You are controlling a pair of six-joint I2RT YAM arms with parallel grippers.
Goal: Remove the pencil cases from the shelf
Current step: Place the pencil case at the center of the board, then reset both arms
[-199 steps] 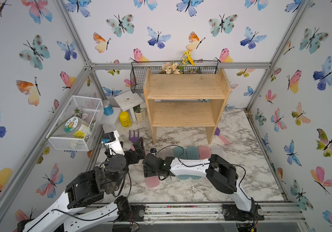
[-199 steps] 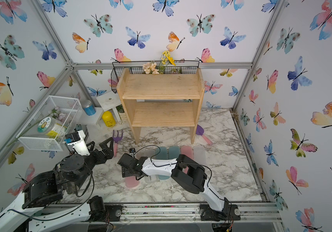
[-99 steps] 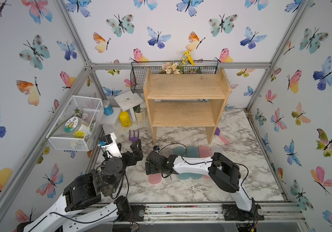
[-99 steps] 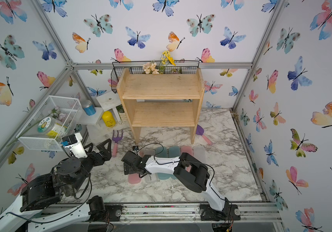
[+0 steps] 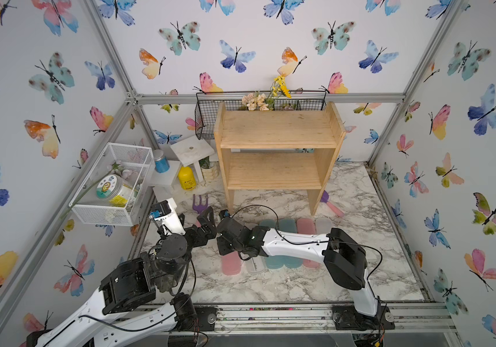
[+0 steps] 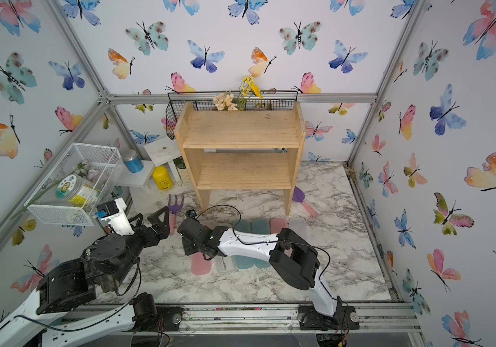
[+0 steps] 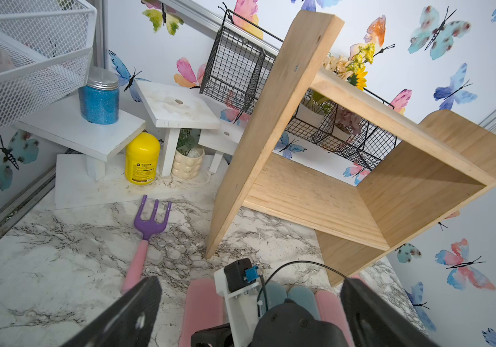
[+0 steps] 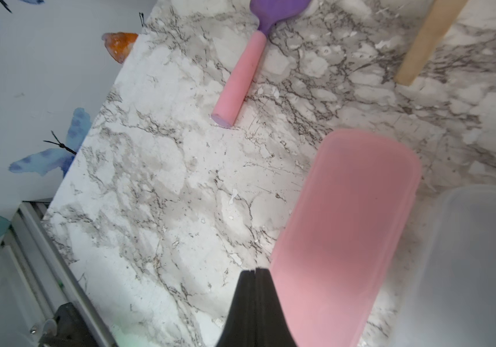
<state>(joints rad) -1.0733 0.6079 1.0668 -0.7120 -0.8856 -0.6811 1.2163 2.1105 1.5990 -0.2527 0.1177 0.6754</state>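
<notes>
The light wooden shelf (image 5: 276, 177) (image 6: 242, 172) (image 7: 300, 195) stands at the back with both tiers bare. Several pencil cases lie side by side on the marble floor in front of it: a pink one (image 5: 231, 265) (image 8: 345, 225) at the left end, then a white one (image 5: 255, 265) (image 8: 475, 255), teal ones (image 5: 274, 262), another pink (image 5: 304, 226) and another white (image 5: 323, 223). My right gripper (image 5: 222, 248) (image 8: 255, 270) is shut and empty, right beside the left pink case. My left gripper (image 5: 197, 220) (image 7: 249, 281) hovers open just left of the right wrist.
A purple garden fork (image 5: 200, 202) lies left of the shelf's leg and a purple scoop (image 5: 330, 204) at its right leg. A white wire basket (image 5: 114, 183) hangs on the left wall. A white step stand (image 5: 191, 150), a yellow bottle (image 5: 187, 178) and a black wire basket (image 5: 210, 120) crowd the back left.
The right gripper's jaws have gone from open to shut beside the pink case, holding nothing. The left gripper has hardly moved, staying open.
</notes>
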